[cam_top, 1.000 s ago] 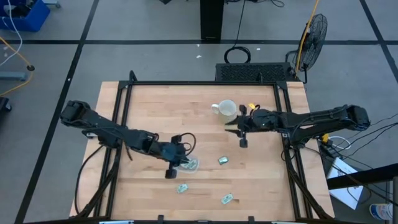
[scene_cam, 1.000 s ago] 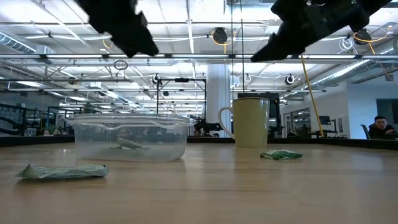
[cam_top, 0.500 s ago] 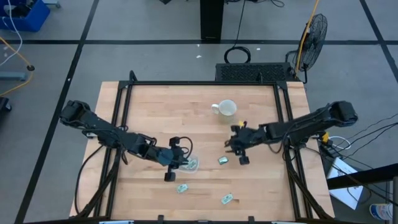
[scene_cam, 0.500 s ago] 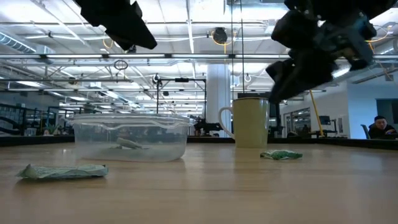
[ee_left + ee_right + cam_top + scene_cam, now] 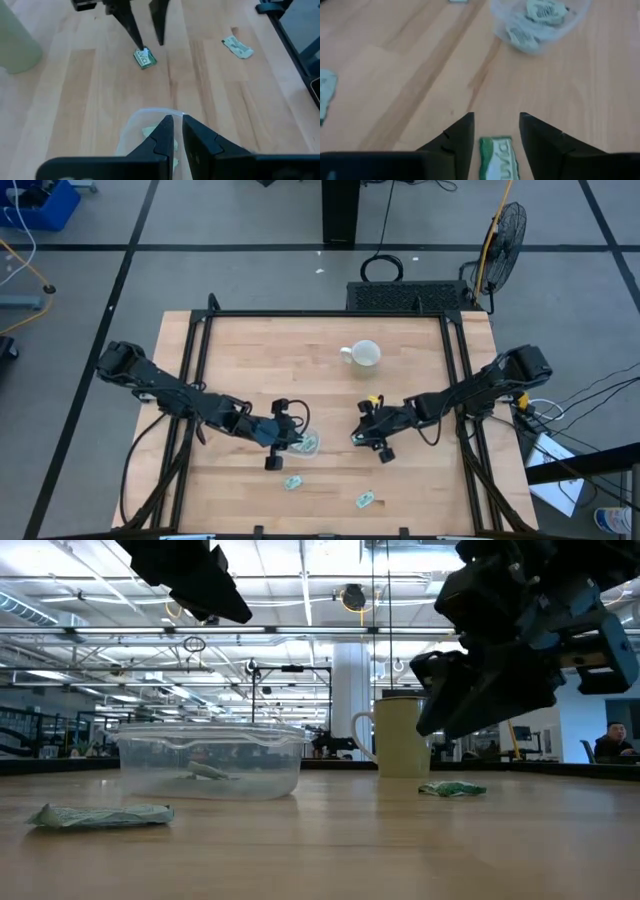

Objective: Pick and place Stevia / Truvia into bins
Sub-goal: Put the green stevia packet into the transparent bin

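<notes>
My right gripper (image 5: pixel 496 117) is open and hovers low over one green and white packet (image 5: pixel 496 155), a finger on either side of it, not touching; the low view shows the gripper (image 5: pixel 445 715) above that packet (image 5: pixel 452 788), which lies flat on the table. The clear bin (image 5: pixel 308 443) holds several packets (image 5: pixel 545 9). My left gripper (image 5: pixel 177 117) hangs over the bin's rim (image 5: pixel 150 111), its fingers open by a narrow gap and holding nothing. Two more packets (image 5: pixel 293 482) (image 5: pixel 365 500) lie near the near edge.
A white mug (image 5: pixel 363 354) stands toward the table's far side, behind the right gripper. The black frame rails (image 5: pixel 462 380) run along both table sides. Bare wood lies between the bin and the packet under the right gripper.
My right gripper has moved from beside the mug toward the near edge and the left, and come down over the packet lying right of the bin. Its fingers stay open. My left gripper has stayed above the bin.
</notes>
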Available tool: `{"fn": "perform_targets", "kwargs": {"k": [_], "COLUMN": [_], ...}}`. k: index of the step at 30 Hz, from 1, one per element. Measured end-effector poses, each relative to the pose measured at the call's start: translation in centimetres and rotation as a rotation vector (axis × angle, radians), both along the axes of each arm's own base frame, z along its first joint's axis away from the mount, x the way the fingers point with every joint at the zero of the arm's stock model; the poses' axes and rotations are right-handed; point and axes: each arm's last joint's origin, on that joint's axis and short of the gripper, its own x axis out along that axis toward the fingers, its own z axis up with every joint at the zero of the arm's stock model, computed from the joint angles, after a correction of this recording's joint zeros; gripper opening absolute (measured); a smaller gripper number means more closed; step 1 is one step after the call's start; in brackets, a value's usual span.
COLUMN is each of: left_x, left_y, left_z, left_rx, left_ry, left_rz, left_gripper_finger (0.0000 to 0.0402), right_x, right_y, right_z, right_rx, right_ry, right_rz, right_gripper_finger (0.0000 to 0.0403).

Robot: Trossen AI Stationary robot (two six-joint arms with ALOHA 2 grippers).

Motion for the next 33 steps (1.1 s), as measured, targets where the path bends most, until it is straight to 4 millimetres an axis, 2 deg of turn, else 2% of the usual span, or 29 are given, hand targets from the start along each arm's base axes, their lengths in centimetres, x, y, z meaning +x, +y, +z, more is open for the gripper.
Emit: {"fn": "perform_targets", "kwargs": {"k": [5, 8, 12, 16, 23, 30, 33], "left_x": [0.0, 0.0, -0.1, -0.1, -0.1, -0.1, -0.1], "left_y": [-0.1, -0.1, 0.0, 0.0, 0.1, 0.1, 0.1], "left_z": [0.0, 0.0, -0.1, -0.1, -0.1, -0.1, -0.1], "left_rx": [-0.020, -0.020, -0.013, -0.008, 0.024, 0.030, 0.030], "left_ry": [0.003, 0.004, 0.010, 0.011, 0.007, 0.005, 0.005], "left_rz": [0.016, 0.015, 0.012, 0.008, 0.000, 0.004, 0.004], "left_gripper_finger": [0.0047, 0.0047, 0.0047, 0.0047, 0.0047, 0.0047, 0.0047], "right_x": [-0.2, -1.2, -3.0, -4.6, -4.5, -3.7, -3.5], "right_y": [0.2, -0.1, -0.6, -1.2, -1.3, -1.5, -1.4], "right_z": [-0.3, -1.4, -2.5, -2.5, -3.0, -2.3, -2.8], "right_rx": [0.006, 0.035, 0.091, 0.144, 0.150, 0.148, 0.147], "right_ry": [-0.009, -0.029, -0.177, -0.339, -0.263, -0.293, -0.292], "right_rz": [0.005, -0.011, -0.018, -0.022, -0.056, -0.061, -0.060], "right_gripper_finger": [0.0179, 0.0186, 0.0184, 0.0180, 0.0179, 0.0179, 0.0179]}}
